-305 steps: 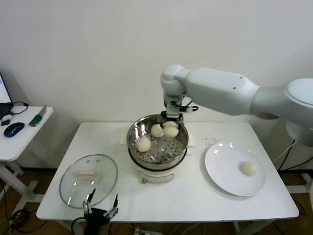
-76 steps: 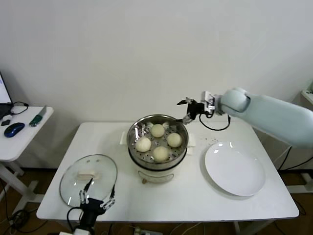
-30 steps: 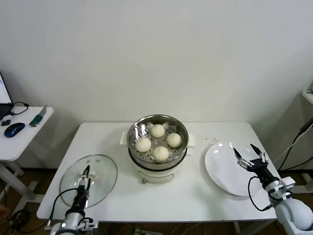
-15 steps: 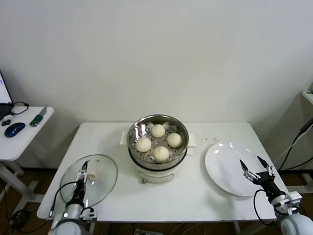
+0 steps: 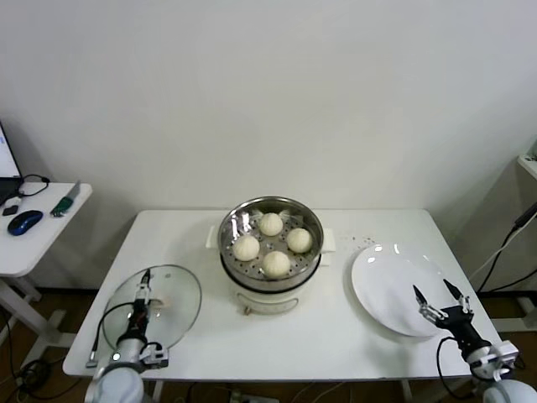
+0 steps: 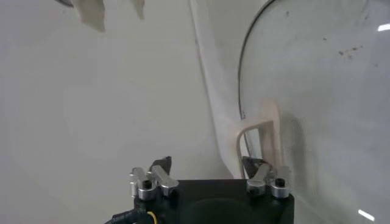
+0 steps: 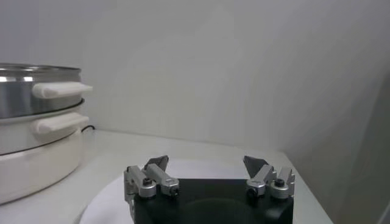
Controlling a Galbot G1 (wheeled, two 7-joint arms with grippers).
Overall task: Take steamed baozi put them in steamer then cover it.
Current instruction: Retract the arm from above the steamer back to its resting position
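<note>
Glass cover (image 5: 152, 306) lies flat, its oblong handle pointing toward the steamer (image 5: 271, 248).

The steamer (image 5: 270, 243) is seen from above and in front by the head view. It is viewed side-on from beside the plate (image 7: 113, 198) by the right wrist view. The lid (image 6: 317, 91) is seen close up by the left wrist view.
</note>
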